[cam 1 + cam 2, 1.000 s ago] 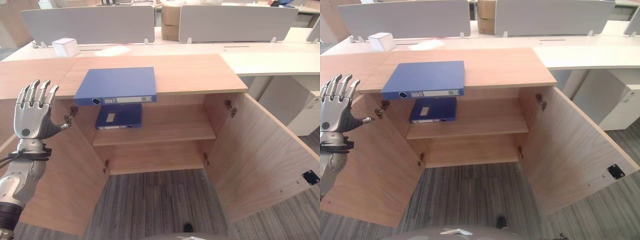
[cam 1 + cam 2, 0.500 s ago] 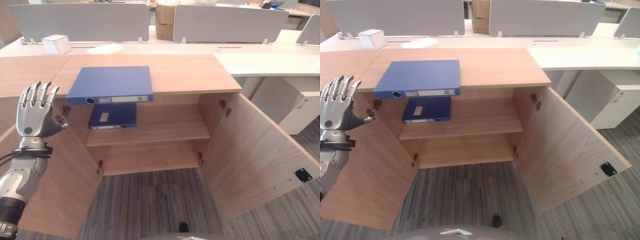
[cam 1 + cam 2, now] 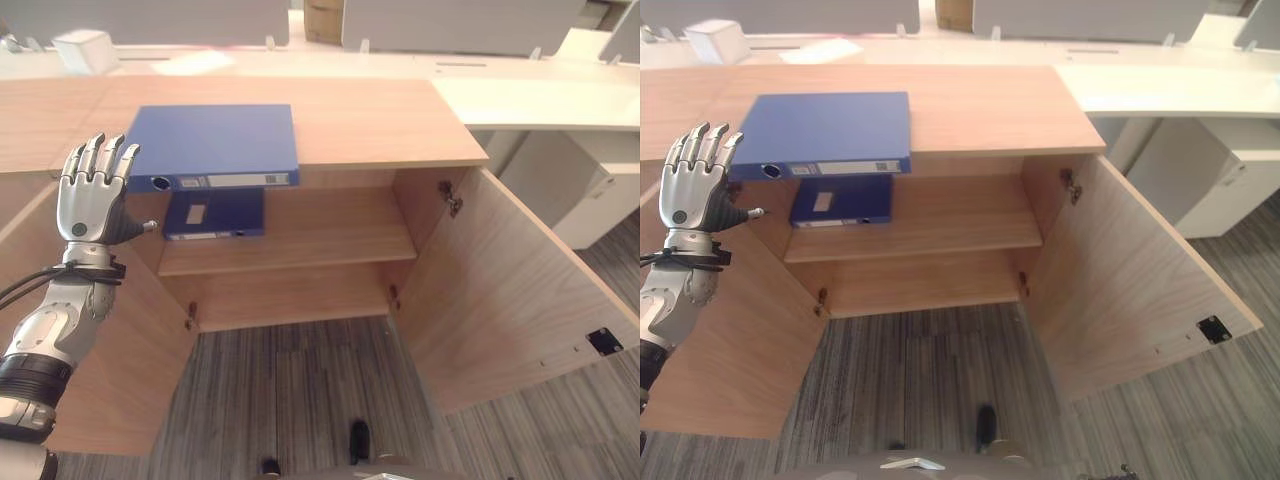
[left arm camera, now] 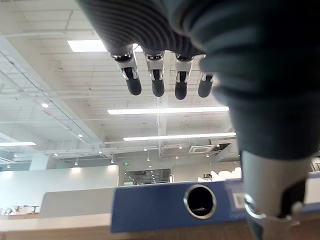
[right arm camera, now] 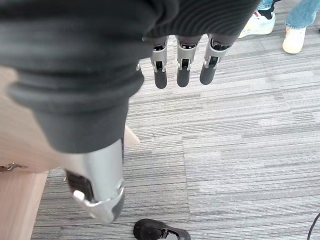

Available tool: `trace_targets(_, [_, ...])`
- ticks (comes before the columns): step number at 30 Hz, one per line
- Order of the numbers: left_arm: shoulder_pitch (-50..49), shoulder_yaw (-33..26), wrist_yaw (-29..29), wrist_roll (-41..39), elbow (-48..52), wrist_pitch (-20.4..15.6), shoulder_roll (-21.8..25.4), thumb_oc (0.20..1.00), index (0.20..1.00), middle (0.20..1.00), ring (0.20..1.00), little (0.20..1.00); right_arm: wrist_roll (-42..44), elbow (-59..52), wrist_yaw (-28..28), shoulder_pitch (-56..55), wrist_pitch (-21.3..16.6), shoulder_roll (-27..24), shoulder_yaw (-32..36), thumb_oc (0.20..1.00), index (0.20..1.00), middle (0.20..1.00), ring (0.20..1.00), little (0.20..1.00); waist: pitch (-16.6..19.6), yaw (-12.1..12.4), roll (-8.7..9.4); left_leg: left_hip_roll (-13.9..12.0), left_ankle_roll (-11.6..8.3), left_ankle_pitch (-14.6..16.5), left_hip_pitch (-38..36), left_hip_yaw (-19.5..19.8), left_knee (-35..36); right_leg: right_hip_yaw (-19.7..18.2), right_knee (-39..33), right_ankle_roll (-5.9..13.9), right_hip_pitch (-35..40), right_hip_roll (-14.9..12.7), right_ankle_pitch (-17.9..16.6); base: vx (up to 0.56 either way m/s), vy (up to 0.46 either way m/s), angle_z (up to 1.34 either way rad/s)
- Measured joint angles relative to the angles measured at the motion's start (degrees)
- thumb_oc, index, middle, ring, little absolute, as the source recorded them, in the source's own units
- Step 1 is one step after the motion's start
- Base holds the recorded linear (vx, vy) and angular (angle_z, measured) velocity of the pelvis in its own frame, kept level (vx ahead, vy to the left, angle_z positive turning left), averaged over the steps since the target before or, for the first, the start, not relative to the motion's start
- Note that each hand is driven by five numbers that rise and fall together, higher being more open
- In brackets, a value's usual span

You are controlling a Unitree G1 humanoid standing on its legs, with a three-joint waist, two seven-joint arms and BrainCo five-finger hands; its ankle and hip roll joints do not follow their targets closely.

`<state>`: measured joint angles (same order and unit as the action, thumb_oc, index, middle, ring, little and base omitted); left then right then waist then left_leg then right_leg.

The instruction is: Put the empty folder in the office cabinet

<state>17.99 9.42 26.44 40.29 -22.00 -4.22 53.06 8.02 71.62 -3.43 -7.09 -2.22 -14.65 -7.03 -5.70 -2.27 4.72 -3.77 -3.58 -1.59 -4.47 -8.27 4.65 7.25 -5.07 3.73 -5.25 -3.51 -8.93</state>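
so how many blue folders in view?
2. One folder lies flat on the cabinet top, overhanging its front edge. The second folder lies on the upper shelf, left side. Nothing else blue shows inside.

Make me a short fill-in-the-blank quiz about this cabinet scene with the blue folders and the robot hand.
1. The large blue folder lies on ___ of the cabinet.
2. The smaller blue folder lies on the cabinet's upper ___.
3. Both cabinet doors are ___.
4. The left robot hand has its fingers ___ and holds nothing.

Missing words: top; shelf; open; straight
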Motion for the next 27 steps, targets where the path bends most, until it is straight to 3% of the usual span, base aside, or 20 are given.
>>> trace_targets(10, [7.1,4.6,0.0,-1.3,-2.7,0.0,-0.1,1.000,1.000,1.000,1.000,1.000,1.5,0.0,-1.1,1.8,-0.4,0.0,0.0,1.000,1.000,1.000,1.000,1.000,-2.0,-2.0,0.16,-0.2,-0.31,-0.6,2.0,-0.7,-0.2,-0.4,0.2,-0.41,-2.8,0.4,-0.6,-0.03,0.004,-0.04])
trace_targets(27, [18.9,12.8,0.9,-1.7,-7.7,0.1,0.3,1.000,1.000,1.000,1.000,1.000,2.3,-0.4,-1.8,3.8,-1.7,-0.1,0.0,1.000,1.000,1.000,1.000,1.000,-3.9,-2.3,0.98,-0.1,-0.32,-1.1,6.1,-1.1,-0.2,-0.7,0.3,-0.35,-7.1,0.4,-1.4,-0.01,0.002,-0.01])
